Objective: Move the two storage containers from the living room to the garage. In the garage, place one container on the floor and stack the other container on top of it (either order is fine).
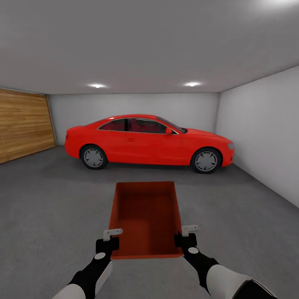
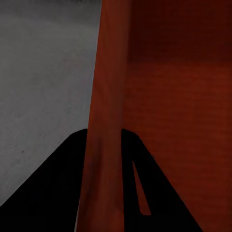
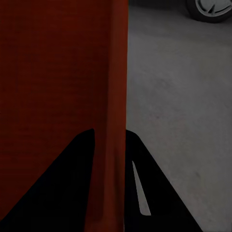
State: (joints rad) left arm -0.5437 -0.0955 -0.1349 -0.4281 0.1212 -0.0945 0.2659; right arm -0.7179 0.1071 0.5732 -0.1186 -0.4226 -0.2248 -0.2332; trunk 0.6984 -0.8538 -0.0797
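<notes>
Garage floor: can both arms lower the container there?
Probably yes: both grippers clamp the container's side walls, and the floor under it looks bare, the red car well ahead.

Pale grey walls point(image 1: 257, 124), dark floor point(image 1: 50, 207) — red car point(image 1: 149, 141).

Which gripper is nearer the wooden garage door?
Left. The left gripper clamps the orange-red storage box on the side toward the wooden door; the right gripper clamps the far side.

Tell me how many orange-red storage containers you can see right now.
1: the storage container is held between both grippers, in front of the red car. A second one may be out of frame.
</notes>
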